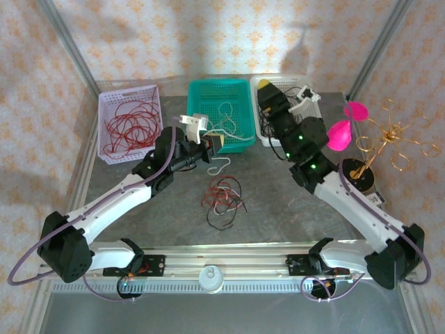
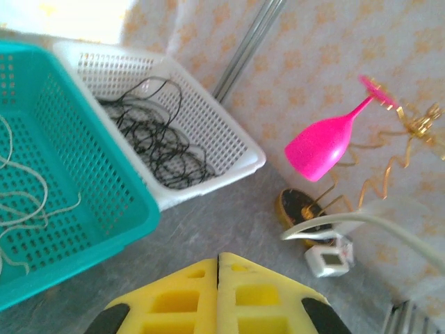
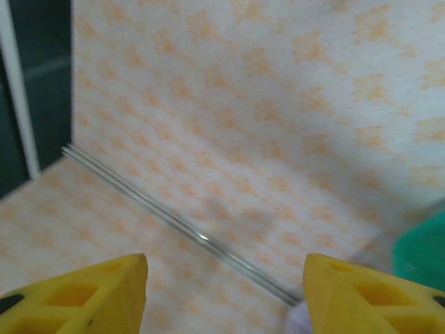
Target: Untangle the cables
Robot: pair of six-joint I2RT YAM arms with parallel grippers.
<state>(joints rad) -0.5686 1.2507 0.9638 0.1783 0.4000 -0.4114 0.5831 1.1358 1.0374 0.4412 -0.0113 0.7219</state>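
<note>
Nearest to us, on the grey table [image 1: 278,216], we see the cables [image 1: 224,197]: a small loose bunch of red and black wires, lying between the two arms and apart from both grippers. Just behind this bunch one white wire [image 1: 220,165] hangs in a curve above the table, from the left gripper [image 1: 215,143]. In the left wrist view its yellow fingers [image 2: 174,299] are pressed together with no gap. We cannot tell if the white wire is pinched between them.

Farther back three baskets stand in a row. The purple basket [image 1: 128,90] at the left contains red wires, the teal basket [image 1: 240,87] in the middle contains white wires, and the white basket [image 1: 313,115] at the right contains black wires.

The right gripper [image 1: 267,92] hangs over the white basket, well apart from the bunch. In the right wrist view its fingers [image 3: 83,292] stand wide apart, nothing is between them, and they face the patterned wall.
</note>
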